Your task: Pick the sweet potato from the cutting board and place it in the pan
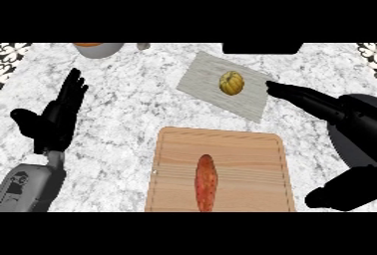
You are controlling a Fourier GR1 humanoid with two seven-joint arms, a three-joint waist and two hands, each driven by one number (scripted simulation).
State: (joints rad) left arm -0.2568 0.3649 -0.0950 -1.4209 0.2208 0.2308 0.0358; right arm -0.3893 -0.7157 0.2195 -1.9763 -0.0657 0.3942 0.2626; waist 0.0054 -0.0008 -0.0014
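Observation:
The sweet potato point(205, 183), long and reddish-orange, lies lengthwise on the wooden cutting board point(250, 149) at the front centre. A dark round shape at the right, partly behind my right hand, looks like the pan. My right hand point(309, 99) reaches in from the right with straight fingers pointing left. Its tips are at the right corner of a grey mat, well beyond the board, and it holds nothing. My left hand point(57, 117) rests open at the left, fingers up, away from the board.
A grey mat point(210, 87) behind the board carries a yellow squash point(231, 82). A grey bowl point(97, 49) with something orange inside sits at the far left, with a small object point(143, 46) beside it. The counter point(125, 99) is white marble.

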